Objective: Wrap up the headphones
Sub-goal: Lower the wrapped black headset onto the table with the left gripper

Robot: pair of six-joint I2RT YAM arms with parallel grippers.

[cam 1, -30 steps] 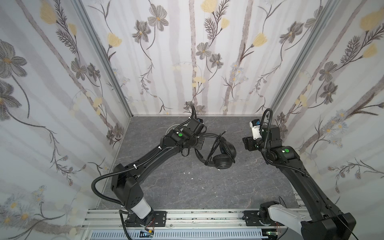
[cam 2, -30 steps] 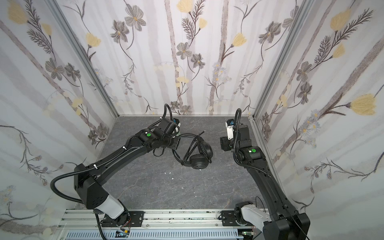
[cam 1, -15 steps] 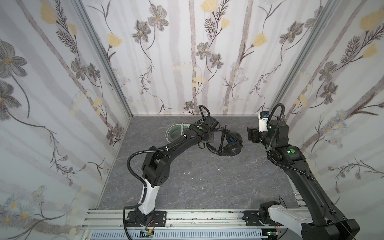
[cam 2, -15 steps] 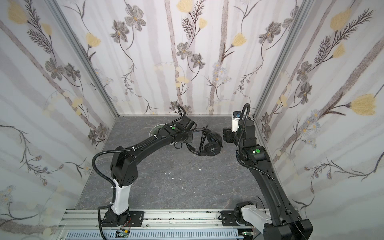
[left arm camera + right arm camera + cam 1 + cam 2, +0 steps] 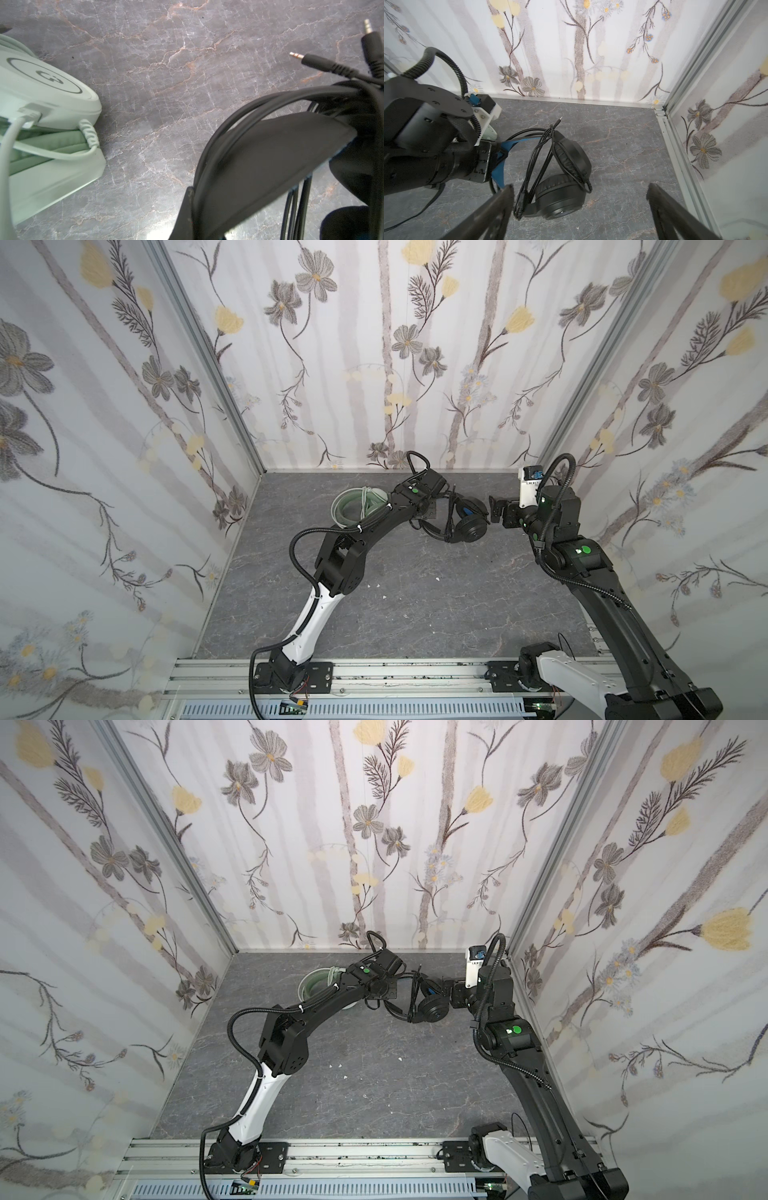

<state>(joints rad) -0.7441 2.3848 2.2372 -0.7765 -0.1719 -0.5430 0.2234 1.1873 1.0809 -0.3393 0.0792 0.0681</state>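
1. Table [image 5: 415, 593]: grey marbled slab under the black headset, which serves as the reference below.
2. Mint headset [image 5: 353, 506]: on the table near the black headset, on its left-gripper side and apart from it. Its whitish cable lies coiled about it.
3. Black headset [image 5: 566, 187]: lower cup seems to rest on the table, the band with its blue lining raised toward the left gripper. Judged light, with a springy band and soft padded cups. Best held at the band's crown or the stiff yoke above a cup, not by the padding.
4. Left gripper [image 5: 434, 514]: at the black headset's band, jaws closed on it.
5. Right gripper [image 5: 580, 190]: raised well above the table, off to the side of the black headset, opposite the left gripper, jaws spread wide, holding nothing and clear of the cup.
6. Cable [image 5: 537, 158]: thin and black, hanging in loose loops across the black headset's band and cups. Judged limp and slippery, so the loops are likely to slide off if tilted.
7. Plugs [image 5: 311, 60]: two jack ends, free, sticking out past the black headset's band. Avoid pulling on these.
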